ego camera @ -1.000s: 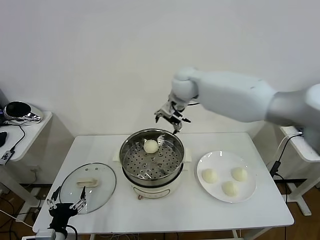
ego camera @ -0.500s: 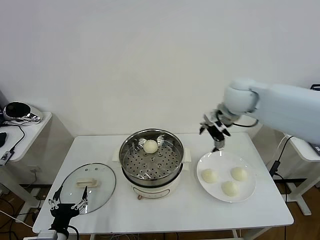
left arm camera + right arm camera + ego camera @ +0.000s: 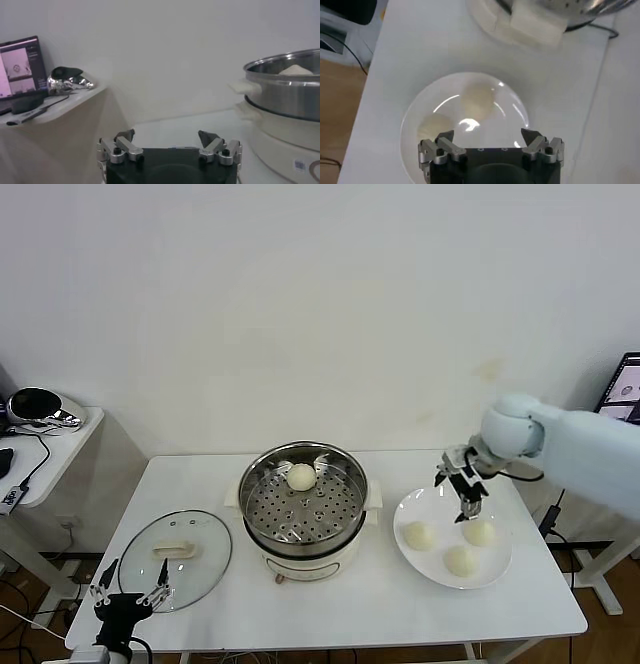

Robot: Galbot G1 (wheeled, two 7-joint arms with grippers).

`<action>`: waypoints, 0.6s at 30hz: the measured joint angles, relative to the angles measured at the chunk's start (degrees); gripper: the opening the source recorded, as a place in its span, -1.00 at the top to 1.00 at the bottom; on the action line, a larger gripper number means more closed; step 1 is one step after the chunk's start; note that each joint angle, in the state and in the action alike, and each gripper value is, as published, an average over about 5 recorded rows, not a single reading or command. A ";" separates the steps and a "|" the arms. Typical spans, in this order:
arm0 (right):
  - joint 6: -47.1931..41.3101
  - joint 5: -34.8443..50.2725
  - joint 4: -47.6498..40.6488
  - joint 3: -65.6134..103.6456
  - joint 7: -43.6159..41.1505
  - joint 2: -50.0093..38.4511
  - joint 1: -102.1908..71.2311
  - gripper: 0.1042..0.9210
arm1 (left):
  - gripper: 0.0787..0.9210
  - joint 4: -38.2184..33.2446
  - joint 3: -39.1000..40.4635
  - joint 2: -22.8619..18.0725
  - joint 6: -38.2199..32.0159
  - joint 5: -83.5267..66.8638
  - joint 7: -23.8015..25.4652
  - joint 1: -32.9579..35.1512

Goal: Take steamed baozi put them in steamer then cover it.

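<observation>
- Right wrist view: steamer (image 3: 540, 20) cut by top edge, only handle + bit of rim seen.
- Plate (image 3: 415, 112) partly behind right gripper (image 3: 490, 139); third bun not seen.
- Left wrist view: steamer (image 3: 285, 95) cut by frame edge; bun (image 3: 296, 70) inside shows top only.
- Head view: left gripper (image 3: 128, 592) body cut at bottom edge.

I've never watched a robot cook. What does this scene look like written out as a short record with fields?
steamer: middle of the table, uncovered
baozi in steamer: one, on the perforated tray
plate: beside the steamer, holding three baozi
cover: flat on the table, on the steamer's other side
right gripper: open, above the plate, holding nothing
left gripper: open, raised over the table's front edge near the cover
</observation>
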 measured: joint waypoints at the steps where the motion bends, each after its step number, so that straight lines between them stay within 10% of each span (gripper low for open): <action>1: 0.04 -0.40 -0.64 0.54 0.12 0.45 -1.01 -0.76 | -0.77 0.05 -0.07 -0.01 0.00 0.00 0.00 -0.02; 18: -1.07 -4.48 -8.09 6.92 2.62 6.36 -12.24 -0.76 | -0.77 0.79 -0.62 -0.32 -0.17 -0.01 0.02 -0.04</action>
